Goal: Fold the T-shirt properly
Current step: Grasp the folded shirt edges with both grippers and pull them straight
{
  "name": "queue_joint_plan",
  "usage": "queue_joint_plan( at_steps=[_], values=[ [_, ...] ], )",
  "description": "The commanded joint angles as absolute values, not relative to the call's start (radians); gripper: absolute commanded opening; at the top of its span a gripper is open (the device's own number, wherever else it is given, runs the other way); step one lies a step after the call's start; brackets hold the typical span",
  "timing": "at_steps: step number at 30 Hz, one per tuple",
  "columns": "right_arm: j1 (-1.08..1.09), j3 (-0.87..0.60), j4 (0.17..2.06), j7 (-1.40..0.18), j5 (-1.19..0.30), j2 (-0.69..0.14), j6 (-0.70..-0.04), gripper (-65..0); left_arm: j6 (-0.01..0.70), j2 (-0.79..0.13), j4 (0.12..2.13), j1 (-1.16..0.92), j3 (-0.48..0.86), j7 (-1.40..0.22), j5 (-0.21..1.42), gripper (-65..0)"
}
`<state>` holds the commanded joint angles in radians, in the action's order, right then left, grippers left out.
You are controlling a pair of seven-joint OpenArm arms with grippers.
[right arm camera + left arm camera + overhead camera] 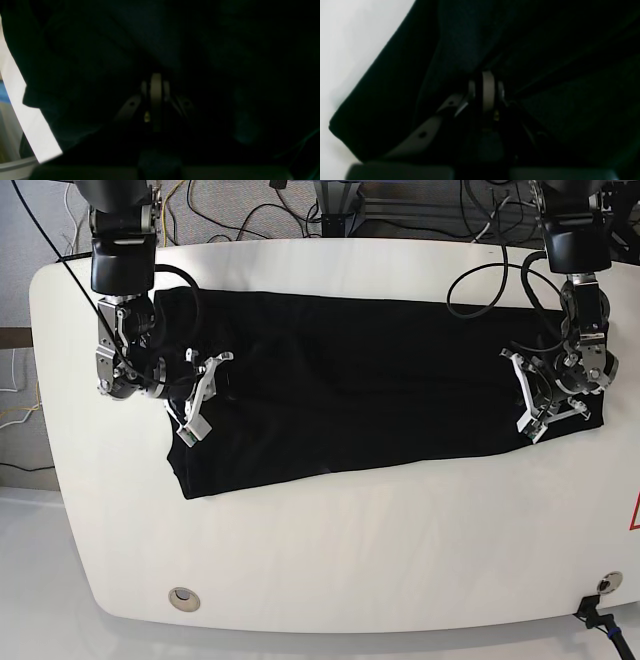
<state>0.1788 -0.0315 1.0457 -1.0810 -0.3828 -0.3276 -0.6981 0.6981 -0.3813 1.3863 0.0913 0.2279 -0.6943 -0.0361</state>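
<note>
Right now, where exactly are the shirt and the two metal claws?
T-shirt [370, 380], base view, middle of the black cloth.
left gripper [540, 395], base view, between its white fingertips, over the shirt's end.
right gripper [200, 395], base view, between its white fingertips, over the opposite end.

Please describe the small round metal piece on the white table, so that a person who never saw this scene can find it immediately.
Start from the white table and the black T-shirt spread across it. Go to the table's near edge, below the shirt's left end in the base view. The round metal piece is set there into the tabletop, alone and apart from the cloth, silvery with a darker middle.
</note>
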Motion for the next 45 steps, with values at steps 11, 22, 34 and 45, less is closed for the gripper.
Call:
queue_joint_plan(
  at_steps=[11,22,34,45],
  values=[
    [0.18,-0.031,1.046,-1.075,-0.383,-0.325,-0.698,-65.0,0.698,-0.446,1.535,0.074,0.409,-0.826,-0.038,-65.0],
    [0.18,-0.031,1.046,-1.075,-0.383,-0.295,-0.698,-65.0,0.698,-0.44,1.465,0.059,0.309,-0.822,-0.036,-65.0],
    [0.18,-0.031,1.047,-1.075,-0.383,-0.295,-0.698,-65.0,0.698,-0.512,1.666,-0.166,0.521,-0.82,-0.035,-65.0],
    [0.18,-0.031,1.047,-1.075,-0.383,-0.295,-0.698,-65.0,0.698,-0.473,1.555,-0.137,0.591,-0.823,0.199,-28.6]
  ],
)
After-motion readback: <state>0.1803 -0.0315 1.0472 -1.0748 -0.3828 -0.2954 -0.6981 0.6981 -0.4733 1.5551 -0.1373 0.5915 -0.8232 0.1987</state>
